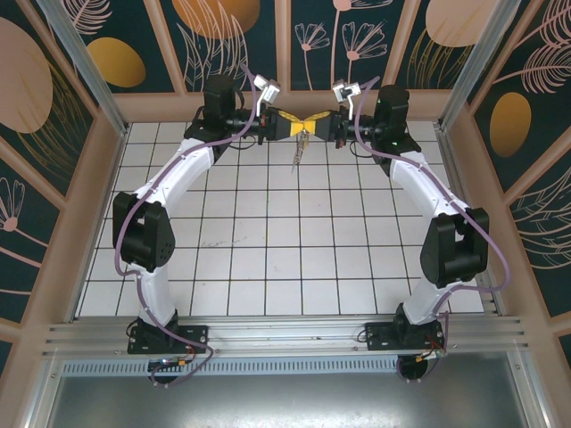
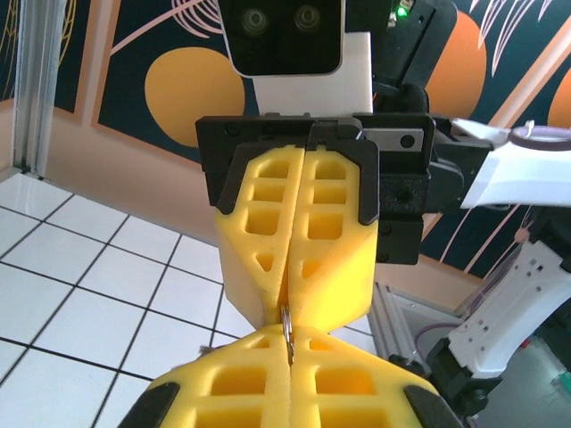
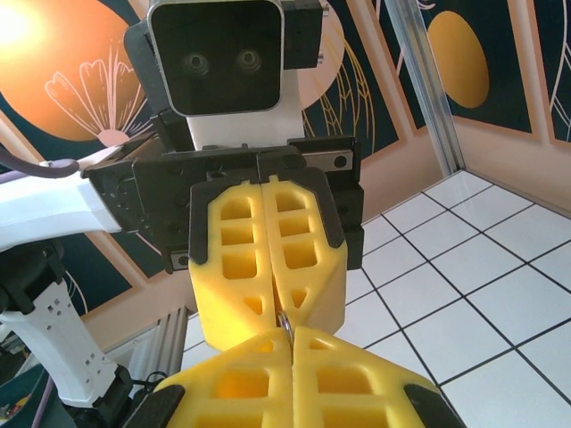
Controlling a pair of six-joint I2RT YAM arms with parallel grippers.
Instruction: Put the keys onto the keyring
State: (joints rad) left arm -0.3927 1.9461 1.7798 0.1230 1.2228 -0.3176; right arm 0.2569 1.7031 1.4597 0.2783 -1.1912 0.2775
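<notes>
Yellow, ribbed and clenched tight, the left fingers (image 1: 289, 124) and the right fingers (image 1: 318, 121) press tip to tip above the far end of the white-tiled tabletop (image 1: 268, 259), close to the painted back wall (image 1: 294, 45). A thin sliver of grey metal is caught in the seam where the four tips meet. It is the top of the keyring (image 2: 286, 328). Seen from either wrist, it runs out of the slit of one pair straight into the slit of the other, so each pair is pinching it. From above, the rest of it hangs below the meeting point as a slim grey-beige piece, tilted a little towards the left side. That is most likely the keys, hanging in plain view below the fingertips. Behind the fingers, the black mounts and white camera blocks face one another. The left arm (image 1: 169, 192) and right arm (image 1: 428, 192) bow outward from there, back to their bases on the aluminium rail (image 1: 285, 332) at the near edge.
</notes>
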